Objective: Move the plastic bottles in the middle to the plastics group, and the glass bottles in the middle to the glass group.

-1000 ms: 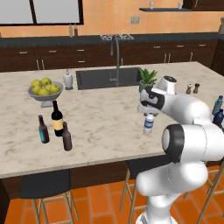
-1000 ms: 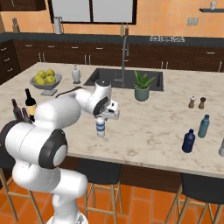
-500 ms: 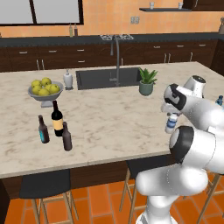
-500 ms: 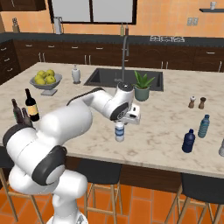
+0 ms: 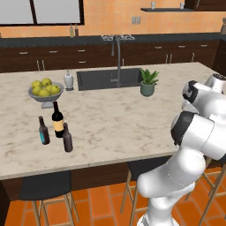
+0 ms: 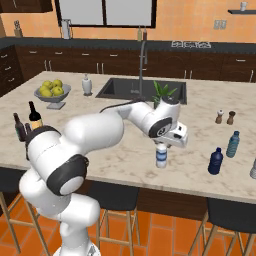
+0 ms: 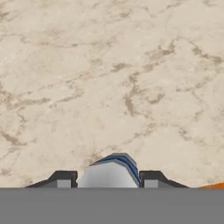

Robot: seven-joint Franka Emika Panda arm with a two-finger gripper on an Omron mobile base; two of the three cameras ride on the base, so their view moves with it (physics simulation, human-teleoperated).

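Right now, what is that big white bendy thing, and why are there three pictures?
It is a robot arm in a pretend, computer-drawn kitchen. Two pictures come from cameras behind the arm, one on each side. The third comes from a camera on its hand, looking down at the marble counter.

Its tool is shut on a white bottle with a blue label, carrying it toward the dark blue bottle and the light blue bottle.

At the other end stand a black wine bottle and two brown bottles. There is also a bowl of yellow fruit, a sink and a plant.
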